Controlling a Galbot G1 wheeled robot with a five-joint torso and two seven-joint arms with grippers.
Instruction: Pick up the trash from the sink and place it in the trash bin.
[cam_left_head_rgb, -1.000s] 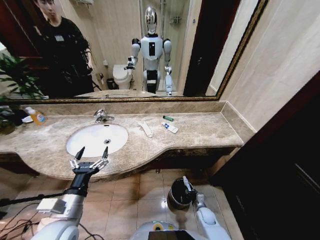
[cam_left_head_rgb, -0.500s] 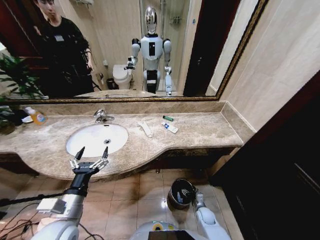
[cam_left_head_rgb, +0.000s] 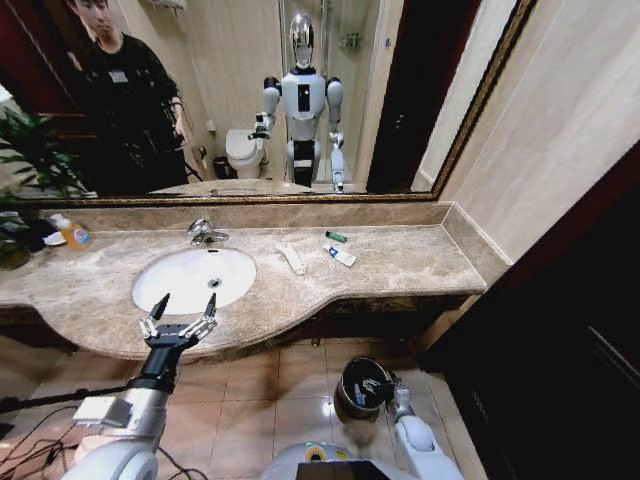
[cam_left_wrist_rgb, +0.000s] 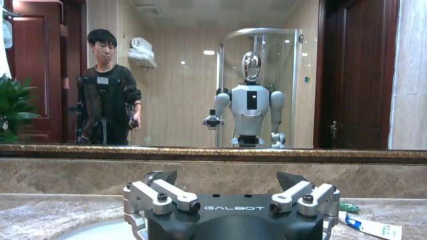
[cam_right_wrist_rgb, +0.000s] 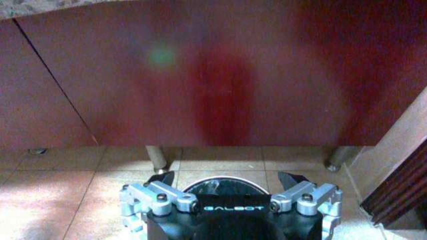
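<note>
Three small bits of trash, a white tube (cam_left_head_rgb: 291, 257), a blue-and-white packet (cam_left_head_rgb: 340, 255) and a tiny green piece (cam_left_head_rgb: 337, 237), are lying on the beige marble worktop (cam_left_head_rgb: 420, 262) beside the white oval sink (cam_left_head_rgb: 190, 278), looking light, soft and slippery, best pinched mid-length, while the left gripper (cam_left_head_rgb: 180, 312) is hovering with fingers spread at the sink's front rim and the right gripper (cam_right_wrist_rgb: 227, 182) is hanging released over the small round dark trash bin (cam_left_head_rgb: 362, 385).

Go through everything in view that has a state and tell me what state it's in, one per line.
left gripper: jaws open, empty, at the counter's front edge by the sink
right gripper: jaws open, empty, low over the trash bin
sink: basin empty, faucet off
trash bin: upright, uncovered, on the floor
trash: lying on the counter beside the sink
</note>
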